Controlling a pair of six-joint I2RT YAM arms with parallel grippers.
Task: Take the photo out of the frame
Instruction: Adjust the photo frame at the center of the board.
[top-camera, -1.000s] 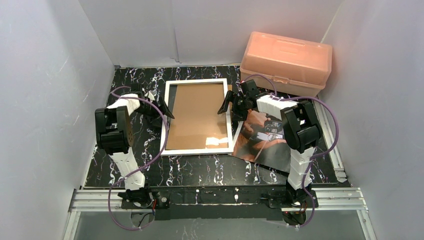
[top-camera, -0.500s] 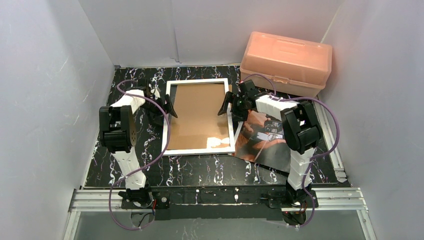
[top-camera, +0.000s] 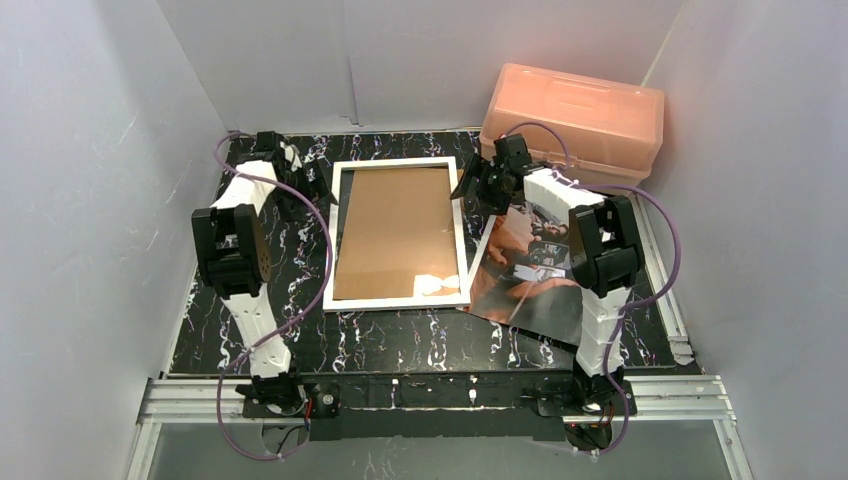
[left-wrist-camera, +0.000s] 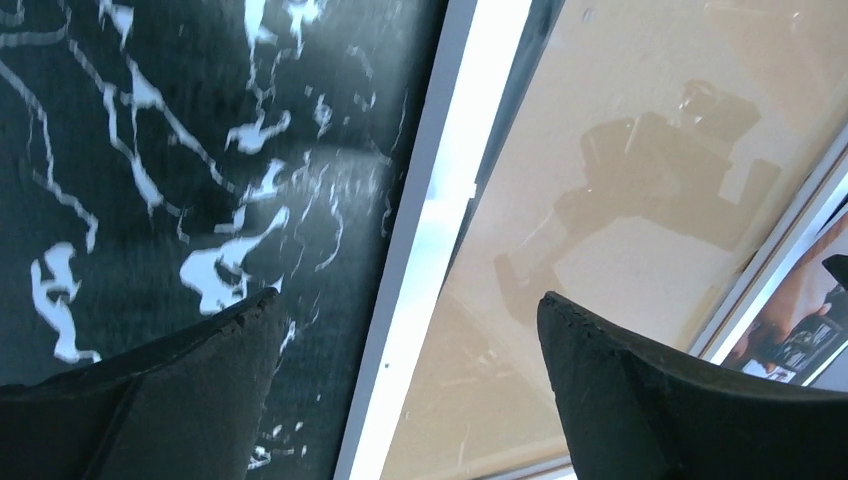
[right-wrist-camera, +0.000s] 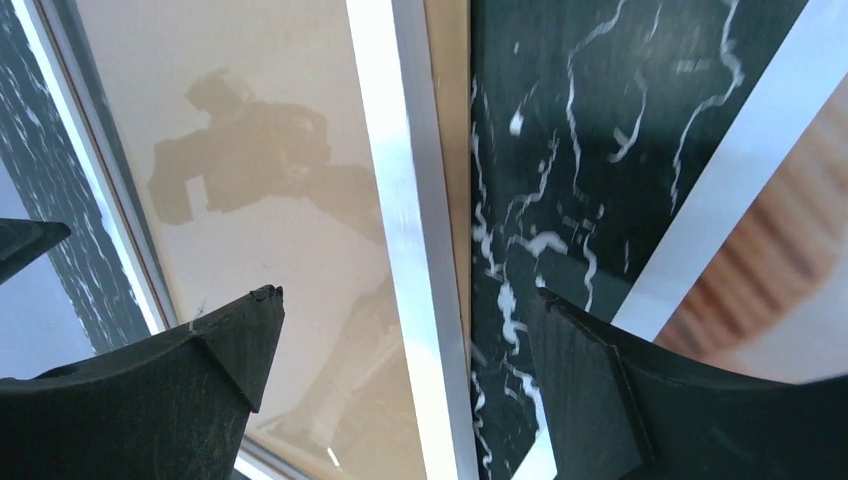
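Note:
The frame (top-camera: 400, 301) lies flat in the middle of the black marble table, its narrow white border around a glossy brown board (top-camera: 395, 230). The photo (top-camera: 520, 275), reddish-brown and orange, lies on the table just right of the frame, partly under my right arm. My left gripper (top-camera: 306, 188) hovers open over the frame's left border (left-wrist-camera: 430, 250), one finger over the table and the other over the board. My right gripper (top-camera: 470, 186) hovers open over the right border (right-wrist-camera: 395, 190). The photo's white-edged corner (right-wrist-camera: 770, 250) shows beside it. Neither gripper holds anything.
A pink plastic box (top-camera: 572, 120) stands at the back right, close behind my right wrist. White walls close in the table on three sides. A metal rail (top-camera: 655, 270) runs along the right edge.
Both grippers have moved toward the far end of the frame along its side borders. The left gripper's jaws have spread wider. The frame and photo have not moved.

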